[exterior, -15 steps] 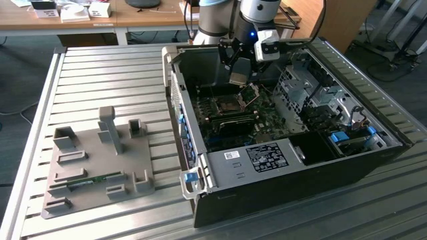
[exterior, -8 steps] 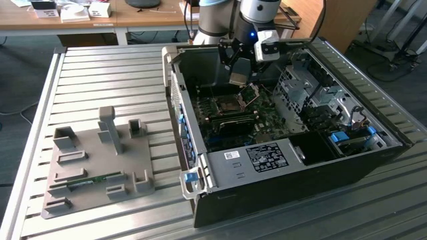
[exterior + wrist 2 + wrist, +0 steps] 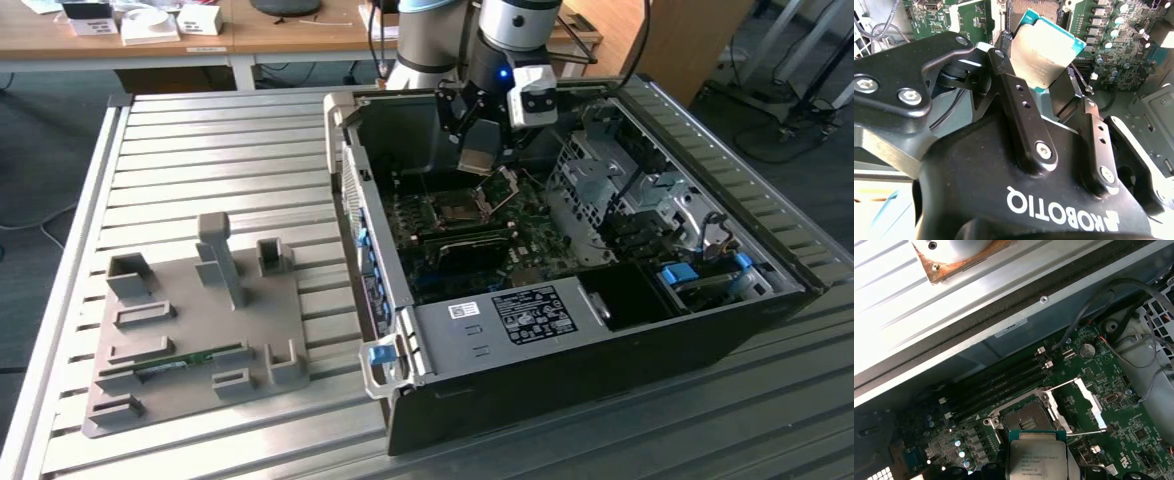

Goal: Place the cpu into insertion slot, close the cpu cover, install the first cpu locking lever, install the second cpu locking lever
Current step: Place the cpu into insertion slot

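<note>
One arm (image 3: pixel 434 40) comes down from the upper centre of the exterior view into the open computer case (image 3: pixel 561 380), wrist pointing down, gripper (image 3: pixel 477 148) hanging over the motherboard (image 3: pixel 534 240). In the second wrist view the gripper's two black fingers (image 3: pixel 1024 110) are clamped on opposite edges of one cpu (image 3: pixel 1041 45) – gold contact underside facing the camera, chip tilted. The cpu sits in the air above the board, not touching it, near the insertion slot (image 3: pixel 1026 417); in the first wrist view it hangs just beside the slot's edge. One slot, dark centre bare. One cpu cover (image 3: pixel 1091 402), swung up and open on the side of the slot toward the drive cage. The memory slots (image 3: pixel 999 382) are long and black – exact count hard to tell. The case lies on a ribbed metal surface (image 3: pixel 227 150). One grey fixture tray (image 3: pixel 200 330) at the exterior view's left, well apart from the case, with one green stick (image 3: pixel 174 366) lying in it.
</note>
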Controlling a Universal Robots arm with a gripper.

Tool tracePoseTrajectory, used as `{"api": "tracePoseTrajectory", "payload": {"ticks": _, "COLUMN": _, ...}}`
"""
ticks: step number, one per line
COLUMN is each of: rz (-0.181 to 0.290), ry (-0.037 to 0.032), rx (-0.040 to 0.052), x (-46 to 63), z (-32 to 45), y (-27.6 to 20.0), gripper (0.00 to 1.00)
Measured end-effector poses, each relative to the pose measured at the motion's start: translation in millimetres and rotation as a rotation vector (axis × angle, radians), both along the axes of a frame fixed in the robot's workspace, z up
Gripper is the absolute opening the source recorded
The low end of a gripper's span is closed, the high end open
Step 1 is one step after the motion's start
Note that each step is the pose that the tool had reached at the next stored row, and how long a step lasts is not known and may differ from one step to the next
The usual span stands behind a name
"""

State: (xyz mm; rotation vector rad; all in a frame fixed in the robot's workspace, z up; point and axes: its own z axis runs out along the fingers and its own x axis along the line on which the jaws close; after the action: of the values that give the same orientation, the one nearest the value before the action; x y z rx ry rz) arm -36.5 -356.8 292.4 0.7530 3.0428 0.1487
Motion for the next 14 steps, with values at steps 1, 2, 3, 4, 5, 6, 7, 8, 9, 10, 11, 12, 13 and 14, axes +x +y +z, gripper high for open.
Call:
{"api": "tracePoseTrajectory", "payload": {"ticks": 1, "rz": 0.000, "ry": 0.0000, "rx": 0.0000, "x": 0.0, "z": 0.0, "y": 0.0, "gripper": 0.54}}
{"api": "tracePoseTrajectory", "payload": {"ticks": 2, "rz": 0.000, "ry": 0.0000, "rx": 0.0001, "x": 0.0, "z": 0.0, "y": 0.0, "gripper": 0.54}}
{"api": "tracePoseTrajectory", "payload": {"ticks": 3, "rz": 0.000, "ry": -0.0001, "rx": 0.0002, "x": 0.0, "z": -0.1, "y": 0.0, "gripper": 0.54}}
{"api": "tracePoseTrajectory", "payload": {"ticks": 4, "rz": 0.000, "ry": -0.0001, "rx": 0.0002, "x": 0.0, "z": -0.1, "y": 0.0, "gripper": 0.54}}
{"api": "tracePoseTrajectory", "payload": {"ticks": 5, "rz": 0.000, "ry": -0.0001, "rx": 0.0003, "x": 0.0, "z": -0.2, "y": 0.0, "gripper": 0.54}}
{"api": "tracePoseTrajectory", "payload": {"ticks": 6, "rz": 0.000, "ry": -0.0002, "rx": 0.0011, "x": 0.0, "z": -0.5, "y": 0.0, "gripper": 0.54}}
{"api": "tracePoseTrajectory", "payload": {"ticks": 7, "rz": 0.000, "ry": -0.0003, "rx": 0.0018, "x": 0.0, "z": -0.8, "y": 0.0, "gripper": 0.54}}
{"api": "tracePoseTrajectory", "payload": {"ticks": 8, "rz": 0.000, "ry": -0.0003, "rx": 0.0024, "x": -0.1, "z": -1.1, "y": 0.0, "gripper": 0.54}}
{"api": "tracePoseTrajectory", "payload": {"ticks": 9, "rz": 0.000, "ry": -0.0003, "rx": 0.0030, "x": -0.1, "z": -1.3, "y": 0.0, "gripper": 0.54}}
{"api": "tracePoseTrajectory", "payload": {"ticks": 10, "rz": 0.000, "ry": -0.0002, "rx": 0.0038, "x": -0.1, "z": -1.4, "y": 0.0, "gripper": 0.54}}
{"api": "tracePoseTrajectory", "payload": {"ticks": 11, "rz": 0.000, "ry": -0.0003, "rx": 0.0044, "x": 0.0, "z": -1.5, "y": 0.0, "gripper": 0.54}}
{"api": "tracePoseTrajectory", "payload": {"ticks": 12, "rz": 0.000, "ry": -0.0003, "rx": 0.0048, "x": 0.0, "z": -1.6, "y": 0.0, "gripper": 0.54}}
{"api": "tracePoseTrajectory", "payload": {"ticks": 13, "rz": 0.000, "ry": -0.0003, "rx": 0.0057, "x": 0.0, "z": -2.0, "y": 0.0, "gripper": 0.54}}
{"api": "tracePoseTrajectory", "payload": {"ticks": 14, "rz": 0.000, "ry": -0.0003, "rx": 0.0057, "x": 0.0, "z": -2.1, "y": 0.0, "gripper": 0.54}}
